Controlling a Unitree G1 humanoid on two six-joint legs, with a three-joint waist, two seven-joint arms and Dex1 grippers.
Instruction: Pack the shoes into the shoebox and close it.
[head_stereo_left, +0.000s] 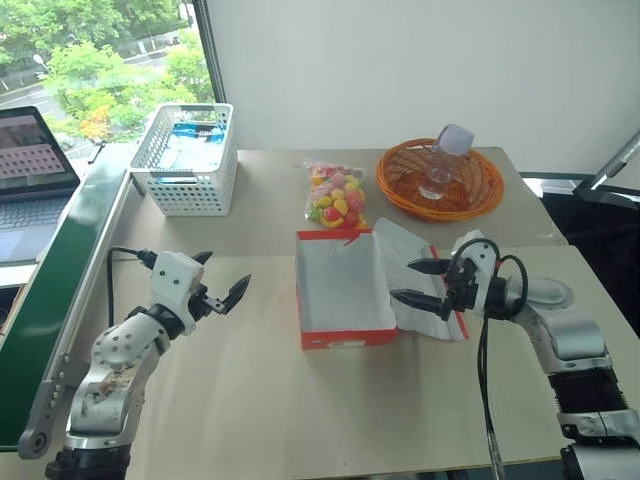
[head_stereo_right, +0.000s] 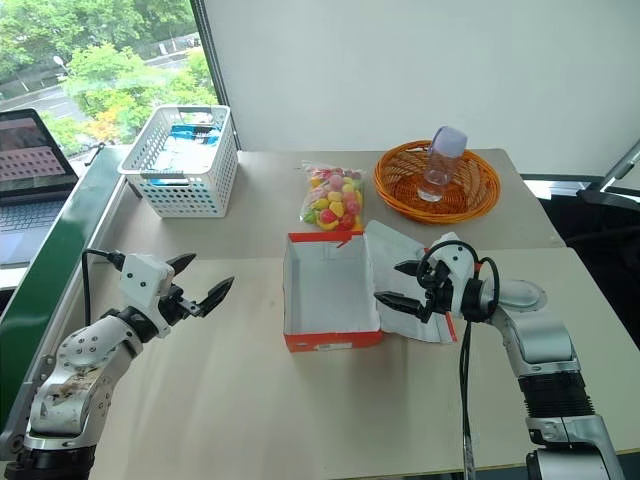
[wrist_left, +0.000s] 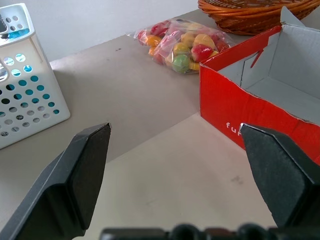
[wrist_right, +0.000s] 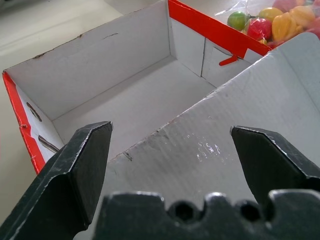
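The shoebox (head_stereo_left: 345, 341) stands open in the middle of the table, red-orange outside and white inside, with nothing in it. Its lid (head_stereo_left: 405, 250) lies flat, white side up, off the box's right side. My right gripper (head_stereo_left: 405, 280) hovers open over that lid, pointing at the box's right wall; in the right wrist view the lid (wrist_right: 240, 100) lies between its open jaws. To the left of the box my left gripper (head_stereo_left: 225, 275) is open above bare tabletop, facing the red wall of the box (wrist_left: 235, 107). The shoes are out of view.
A white lattice basket (head_stereo_left: 188, 158) stands at the back left. Behind the box lies a bag of coloured sweets (head_stereo_left: 335, 195). An orange wicker tray (head_stereo_left: 400, 180) at the back right holds a clear bottle (head_stereo_left: 445, 160). A laptop (head_stereo_left: 30, 170) and a green rail (head_stereo_left: 60, 290) border the left edge.
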